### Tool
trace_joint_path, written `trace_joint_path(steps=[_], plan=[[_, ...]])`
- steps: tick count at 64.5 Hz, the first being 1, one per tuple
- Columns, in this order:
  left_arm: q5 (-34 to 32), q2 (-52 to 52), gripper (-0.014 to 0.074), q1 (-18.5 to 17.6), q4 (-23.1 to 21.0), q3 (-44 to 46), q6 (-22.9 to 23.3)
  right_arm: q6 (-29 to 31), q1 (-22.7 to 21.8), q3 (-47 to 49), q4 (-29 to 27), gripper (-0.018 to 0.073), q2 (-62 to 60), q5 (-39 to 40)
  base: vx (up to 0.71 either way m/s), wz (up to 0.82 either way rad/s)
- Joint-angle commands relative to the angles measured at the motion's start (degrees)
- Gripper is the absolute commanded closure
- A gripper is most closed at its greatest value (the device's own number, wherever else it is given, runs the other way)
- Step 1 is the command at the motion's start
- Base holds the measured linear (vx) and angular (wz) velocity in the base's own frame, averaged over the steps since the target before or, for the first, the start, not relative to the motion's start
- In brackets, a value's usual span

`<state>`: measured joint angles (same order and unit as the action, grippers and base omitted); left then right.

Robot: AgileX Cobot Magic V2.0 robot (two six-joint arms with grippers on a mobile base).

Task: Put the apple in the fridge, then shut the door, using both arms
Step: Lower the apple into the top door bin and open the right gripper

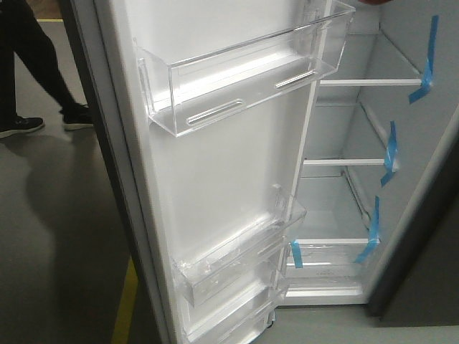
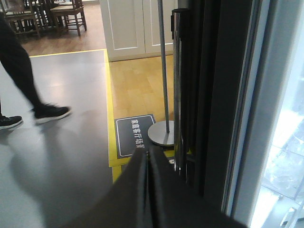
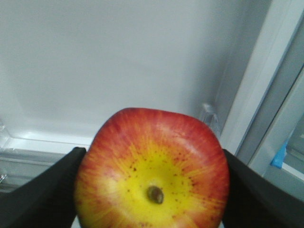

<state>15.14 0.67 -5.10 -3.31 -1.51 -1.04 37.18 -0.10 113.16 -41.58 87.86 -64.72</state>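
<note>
The right claw [image 3: 152, 164] pinches the small glossy red-and-yellow apple [image 3: 152, 175] by both flanks against rolling, before the tall white-lined door [image 3: 95, 61], outside the dark grey fridge [image 1: 341, 122]. The left claw [image 2: 147, 159], closed empty, hovers at the door's outer edge, probably to push.

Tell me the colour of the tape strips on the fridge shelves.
Blue tape strips, clearest in the exterior front-facing view.

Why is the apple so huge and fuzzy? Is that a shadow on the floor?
Right wrist view: the apple sits very close to the lens, so it looks big and soft. Left wrist view: yes, a person's shadow lies on the grey floor.
</note>
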Motion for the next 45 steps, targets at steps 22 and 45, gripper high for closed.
trace_joint_path(steps=[22,45], plan=[[-4.06,0.83,0.0601,-0.30,-0.32,-1.07,0.39,-5.42,13.79,17.47,10.29,0.0269,12.11,3.20,0.00,0.00],[-4.06,0.83,0.0601,-0.30,-0.32,-1.07,0.39,-13.32,15.87,17.47,15.02,-0.0118,13.48,4.34,0.00,0.00]])
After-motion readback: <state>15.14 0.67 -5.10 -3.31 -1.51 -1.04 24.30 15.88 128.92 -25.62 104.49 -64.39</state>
